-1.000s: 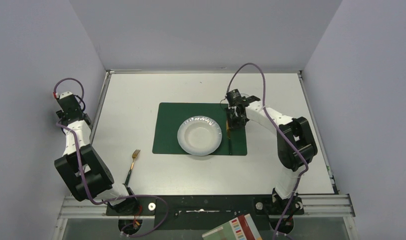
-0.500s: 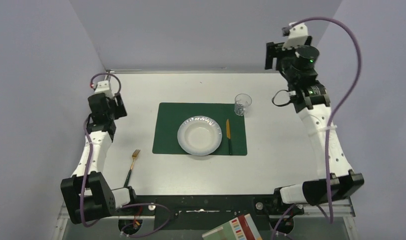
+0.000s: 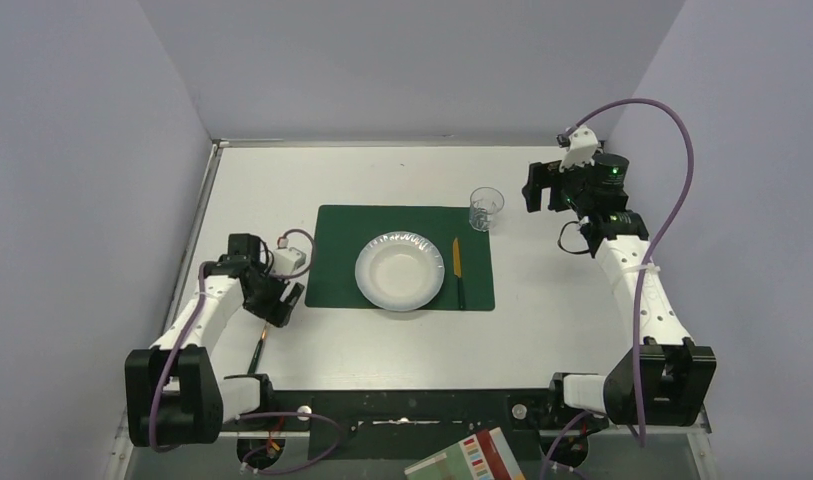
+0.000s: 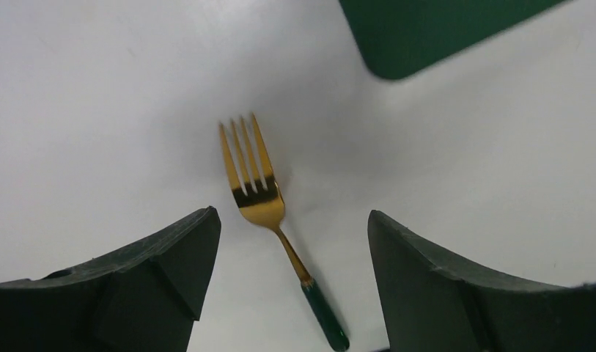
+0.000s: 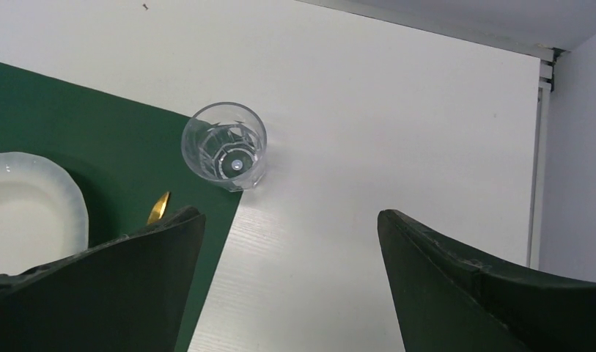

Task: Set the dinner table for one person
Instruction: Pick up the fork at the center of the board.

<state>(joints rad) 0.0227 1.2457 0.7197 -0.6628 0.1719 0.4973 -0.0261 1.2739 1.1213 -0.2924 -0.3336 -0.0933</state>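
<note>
The white dinner table (image 3: 552, 320) carries a dark green placemat (image 3: 334, 262) with a white plate (image 3: 400, 272) on it. A knife (image 3: 458, 270) with a gold blade lies on the mat right of the plate. A clear glass (image 3: 486, 208) stands upright at the mat's far right corner. A gold fork (image 4: 256, 189) with a dark green handle lies on the table left of the mat. My left gripper (image 4: 291, 220) hovers open over it, one finger on each side, without touching. My right gripper (image 5: 291, 216) is open and empty, raised to the right of the glass (image 5: 225, 147).
Grey walls close in the table on three sides, with a metal rim (image 3: 402, 143) along the far edge. A booklet with coloured squares (image 3: 467, 460) lies below the near edge between the arm bases. The placemat corner (image 4: 441, 29) is just beyond the fork.
My left arm swung from the back left down over the fork and opened wider. My right gripper left the knife on the mat, rose to the back right, then dropped a little, jaws now wide.
</note>
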